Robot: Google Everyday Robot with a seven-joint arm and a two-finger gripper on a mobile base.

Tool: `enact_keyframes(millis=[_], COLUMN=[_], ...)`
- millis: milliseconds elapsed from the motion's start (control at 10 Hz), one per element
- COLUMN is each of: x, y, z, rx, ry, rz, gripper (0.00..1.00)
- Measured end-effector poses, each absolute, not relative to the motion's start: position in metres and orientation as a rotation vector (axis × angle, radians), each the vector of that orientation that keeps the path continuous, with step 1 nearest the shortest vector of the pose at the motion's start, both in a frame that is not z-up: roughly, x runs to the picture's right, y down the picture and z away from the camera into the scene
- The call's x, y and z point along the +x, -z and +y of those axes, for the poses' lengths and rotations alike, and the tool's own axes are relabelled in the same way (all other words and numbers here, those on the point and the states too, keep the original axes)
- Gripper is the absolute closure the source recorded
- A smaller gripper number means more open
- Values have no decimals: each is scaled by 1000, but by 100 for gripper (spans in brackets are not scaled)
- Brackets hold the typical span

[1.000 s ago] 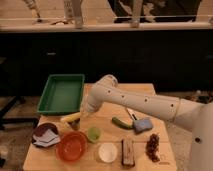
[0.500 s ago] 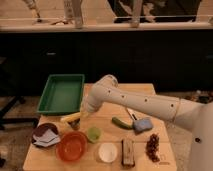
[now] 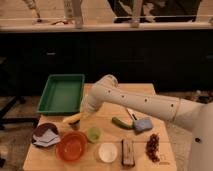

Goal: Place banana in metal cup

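Observation:
The yellow banana [image 3: 71,119] lies just below the green tray, over the left part of the wooden table [image 3: 150,90]. A small dull grey shape [image 3: 75,125] right under the banana's right end looks like the metal cup, mostly hidden. My gripper [image 3: 83,115] reaches down from the white arm [image 3: 130,100] and is at the banana's right end, touching or very close to it.
A green tray [image 3: 60,93] stands at the back left. Along the front are a dark red and white bag [image 3: 45,135], an orange bowl [image 3: 71,146], a light green cup [image 3: 93,134], a white bowl [image 3: 107,152], a brown bar [image 3: 128,151] and a red-brown bunch [image 3: 152,145]. A dark green vegetable [image 3: 120,123] and a blue sponge [image 3: 142,124] lie mid-right.

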State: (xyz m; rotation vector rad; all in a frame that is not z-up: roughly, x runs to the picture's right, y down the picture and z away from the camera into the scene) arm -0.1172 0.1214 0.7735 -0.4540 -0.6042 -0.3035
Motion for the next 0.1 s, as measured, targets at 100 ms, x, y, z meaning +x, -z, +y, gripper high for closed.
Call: enact_keyframes(millis=[100], x=[-117], y=[-773], z=[121], rx=[-454], ry=[304], rz=[-604], gripper=[20])
